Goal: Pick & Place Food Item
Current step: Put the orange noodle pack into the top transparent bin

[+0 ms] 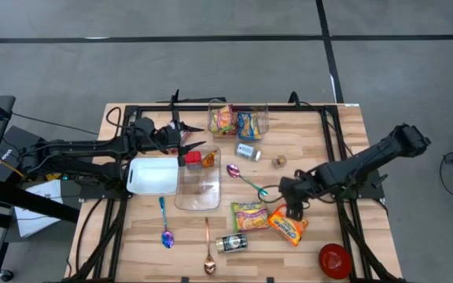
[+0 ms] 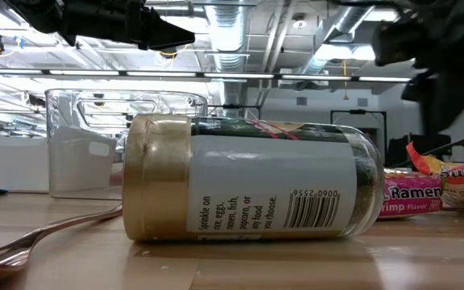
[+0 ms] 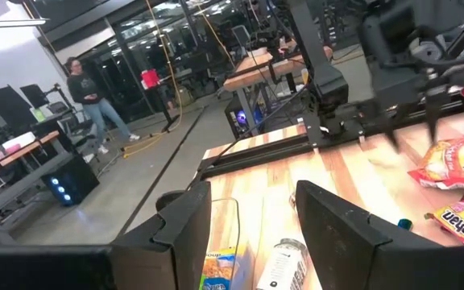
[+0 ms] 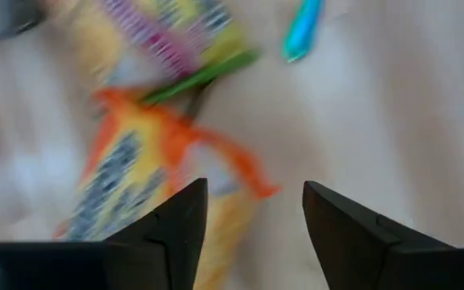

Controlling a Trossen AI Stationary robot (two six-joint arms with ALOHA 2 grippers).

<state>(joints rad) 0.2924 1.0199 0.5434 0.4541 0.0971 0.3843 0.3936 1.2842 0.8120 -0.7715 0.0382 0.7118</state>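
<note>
Progress looks partial: two snack packets (image 1: pixel 234 122) already sit in the clear bin (image 1: pixel 263 108) at the table's far edge, while the orange ramen packet (image 1: pixel 288 225) lies flat on the wood, well in front of that bin and not yet lifted. Right gripper (image 1: pixel 293 211) hangs just above that packet's edge with fingers parted and nothing between them, so the pick is what I judge comes next. Left gripper (image 1: pixel 196 148) waits beside the bin, over a shallow clear tray (image 1: pixel 198 196), fingers apart and empty
</note>
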